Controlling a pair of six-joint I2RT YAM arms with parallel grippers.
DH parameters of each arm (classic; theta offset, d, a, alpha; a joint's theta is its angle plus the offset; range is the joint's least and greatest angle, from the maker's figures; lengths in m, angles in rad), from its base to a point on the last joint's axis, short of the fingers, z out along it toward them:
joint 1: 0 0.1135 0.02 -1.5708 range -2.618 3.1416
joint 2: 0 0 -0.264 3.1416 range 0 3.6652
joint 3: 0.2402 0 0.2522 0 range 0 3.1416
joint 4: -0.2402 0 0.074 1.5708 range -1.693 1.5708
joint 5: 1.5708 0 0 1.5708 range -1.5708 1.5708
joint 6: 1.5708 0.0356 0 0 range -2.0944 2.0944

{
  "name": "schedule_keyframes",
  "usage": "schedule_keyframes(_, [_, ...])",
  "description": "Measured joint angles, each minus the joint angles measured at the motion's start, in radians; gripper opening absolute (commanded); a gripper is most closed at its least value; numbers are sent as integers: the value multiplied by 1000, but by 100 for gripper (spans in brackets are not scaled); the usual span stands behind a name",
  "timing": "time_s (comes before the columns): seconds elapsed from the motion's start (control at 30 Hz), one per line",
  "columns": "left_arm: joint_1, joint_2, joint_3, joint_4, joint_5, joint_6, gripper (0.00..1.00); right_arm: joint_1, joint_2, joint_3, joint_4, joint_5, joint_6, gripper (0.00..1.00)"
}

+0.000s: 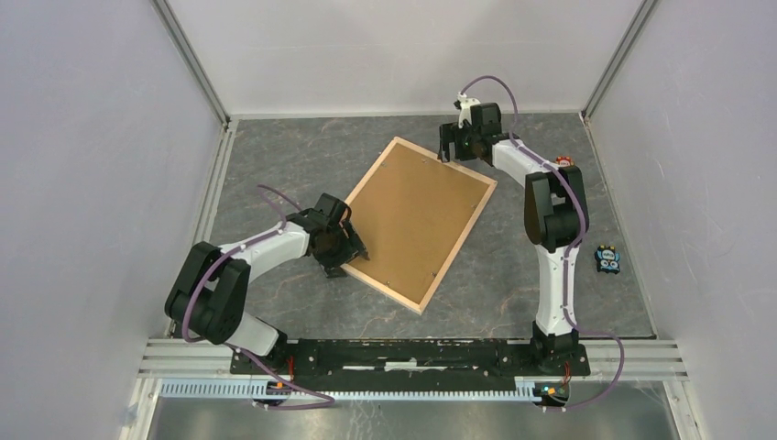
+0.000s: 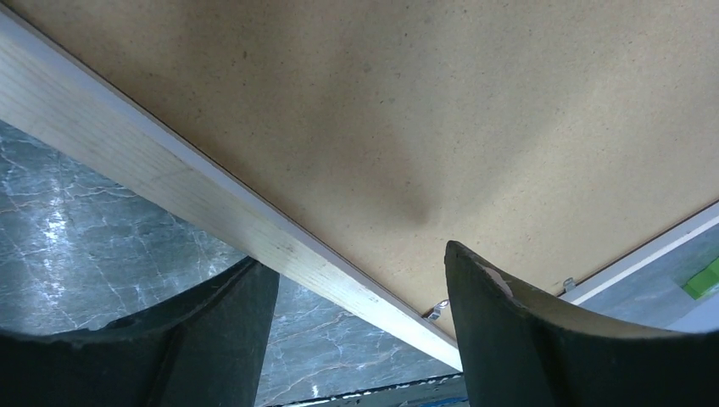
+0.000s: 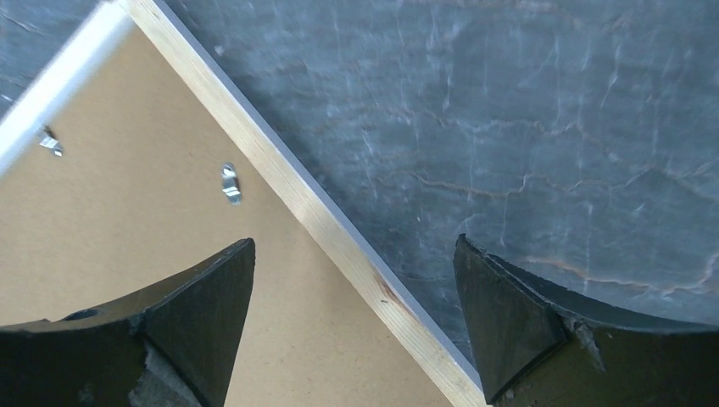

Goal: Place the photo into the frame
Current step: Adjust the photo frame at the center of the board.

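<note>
The frame (image 1: 459, 246) lies back side up at the middle of the grey table (image 1: 275, 165), turned diagonal; brown backing board (image 1: 421, 220) sits inside its pale rails w/ small metal clips (image 3: 229, 182). L gripper (image 1: 353, 252) is at the near-left corner, fingers (image 2: 500, 331) wide apart, one over the board and one over the table; it holds nothing. R gripper (image 1: 455, 151) is at the far short side, also wide apart across the rail, nothing held. A small dark object (image 1: 608, 259) lies well apart at the right.
</note>
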Motion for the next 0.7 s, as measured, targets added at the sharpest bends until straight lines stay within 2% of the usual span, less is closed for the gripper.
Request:
schedule_keyframes(0.17, [0,19,17,-7,1,1,77,-16,29,-16,-27,-41,13,87])
schedule_keyframes(0.27, [2,39,36,-16,2,2,77,-20,8,-95,8,-66,25,86])
schedule_keyframes(0.4, [20,80,77,-61,14,16,77,-31,-84,-273,131,-68,24,85])
schedule_keyframes(0.7, [127,182,192,-204,34,180,73,-60,-447,-776,220,-20,84,85])
